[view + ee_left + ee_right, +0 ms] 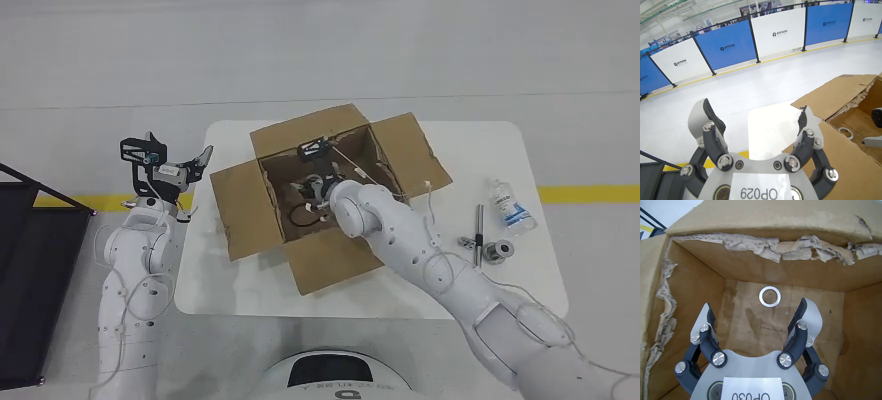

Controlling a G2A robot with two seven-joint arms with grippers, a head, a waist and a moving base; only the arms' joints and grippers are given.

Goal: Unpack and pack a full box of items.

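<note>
White left arm [140, 262] bent at the elbow; silver-and-black left claw [757, 113] raised, fingers spread wide, nothing between them. White right arm [420, 250] stretched forward; silver-and-black right claw [757, 311] angled downward, fingers apart, empty.

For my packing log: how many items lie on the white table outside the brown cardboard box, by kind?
Clear plastic bottle with white cap: 1
Thin grey metal rod: 1
Small grey metal parts: 2
Total: 4

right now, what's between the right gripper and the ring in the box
Only bare box floor, in the right wrist view; the open right gripper is clear of the ring.
</note>
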